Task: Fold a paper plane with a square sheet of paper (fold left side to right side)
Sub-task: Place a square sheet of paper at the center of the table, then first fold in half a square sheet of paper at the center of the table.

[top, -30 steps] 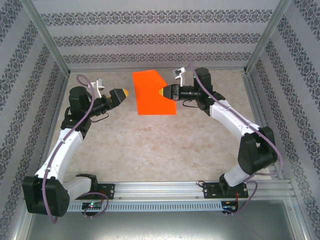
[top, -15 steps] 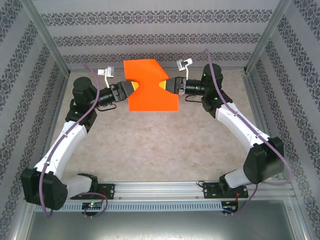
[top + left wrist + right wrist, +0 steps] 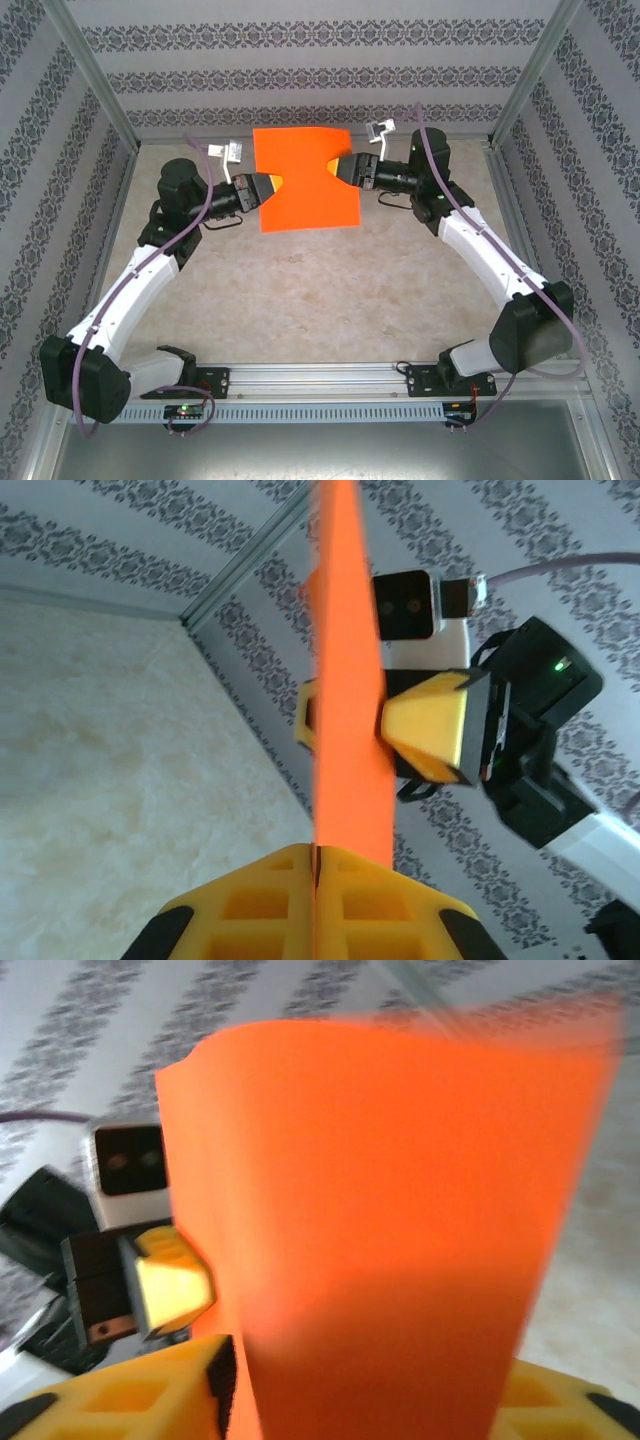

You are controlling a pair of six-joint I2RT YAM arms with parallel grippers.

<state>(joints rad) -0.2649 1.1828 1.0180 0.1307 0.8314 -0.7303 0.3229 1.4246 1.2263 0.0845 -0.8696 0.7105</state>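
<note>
Nearest the bases the table (image 3: 330, 300) lies bare, so there is good room toward 6 o'clock for laying the paper down; farther, at 12 o'clock, the square sheet of paper (image 3: 305, 195) is held up almost upright between the two tools; the left gripper (image 3: 262, 188) is clamped tight on its edge at 9 o'clock; the right gripper (image 3: 338, 170), at 3 o'clock, has its jaws apart with the paper edge between them, and I judge it is not pinching, so the left one alone carries the sheet. To fold left side to right side well, I would first lay the sheet flat, then bring the left edge over toward 3 o'clock and match the corners before pressing; thin paper may sag or curl if moved fast. Behind, the back wall (image 3: 320, 100) is near the sheet's top edge; moves should go toward 6 o'clock.
</note>
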